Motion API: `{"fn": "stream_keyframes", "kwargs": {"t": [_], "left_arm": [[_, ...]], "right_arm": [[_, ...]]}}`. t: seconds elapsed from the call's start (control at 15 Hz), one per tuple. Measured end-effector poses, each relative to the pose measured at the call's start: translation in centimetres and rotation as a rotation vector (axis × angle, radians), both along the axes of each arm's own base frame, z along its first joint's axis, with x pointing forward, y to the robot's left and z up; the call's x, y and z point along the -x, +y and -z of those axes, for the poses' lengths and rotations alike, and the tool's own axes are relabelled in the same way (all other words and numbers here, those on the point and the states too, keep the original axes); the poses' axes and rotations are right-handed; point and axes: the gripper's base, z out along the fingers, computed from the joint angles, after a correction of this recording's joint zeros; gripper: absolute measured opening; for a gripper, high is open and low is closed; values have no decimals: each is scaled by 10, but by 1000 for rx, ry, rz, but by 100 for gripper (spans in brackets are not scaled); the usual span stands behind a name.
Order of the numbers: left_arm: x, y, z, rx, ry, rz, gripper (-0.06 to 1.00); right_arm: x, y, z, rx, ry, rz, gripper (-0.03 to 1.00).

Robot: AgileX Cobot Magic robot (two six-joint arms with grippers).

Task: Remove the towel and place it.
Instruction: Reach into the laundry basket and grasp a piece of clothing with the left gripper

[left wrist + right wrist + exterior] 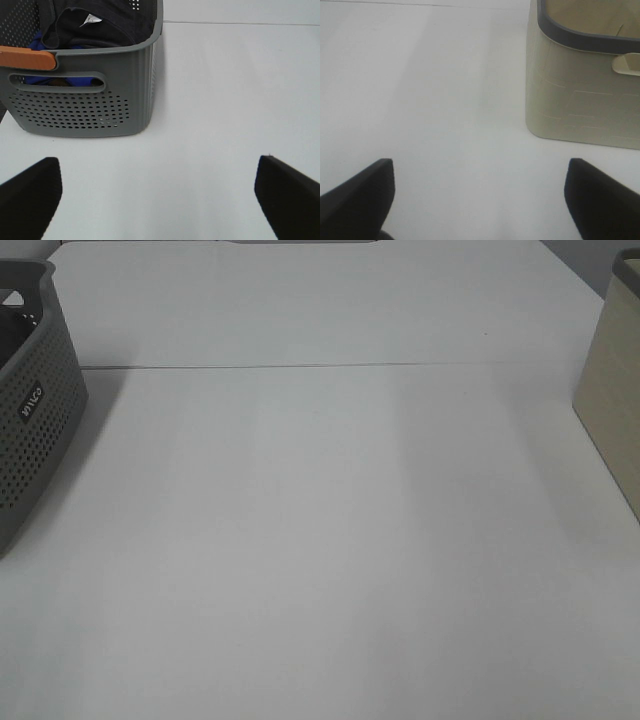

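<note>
Containers: one grey perforated basket point(30, 410), one beige bin point(612, 390), well apart on the white table point(330, 540).
Cloth: one dark towel point(100, 25), bunched inside the basket beside blue cloth point(40, 42); I can't tell its long axis.
Writing: white lettering point(32, 402) on the basket's side, unreadable.
Jaws: left gripper point(157, 165) and right gripper point(480, 165) both spread wide, holding nothing.

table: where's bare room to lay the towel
The table between the basket at left and the bin at right is all bare. Only the basket is crowded: towel and blue cloth inside.
</note>
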Motion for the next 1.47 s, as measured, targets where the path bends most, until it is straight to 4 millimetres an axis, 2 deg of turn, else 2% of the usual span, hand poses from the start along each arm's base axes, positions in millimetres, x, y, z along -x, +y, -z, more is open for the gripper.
{"fn": "stream_keyframes", "kwargs": {"t": [1.47], "left_arm": [[0,5,0,-41,3,-41,99]], "right_arm": [[0,0,0,0,0,0,88]]}}
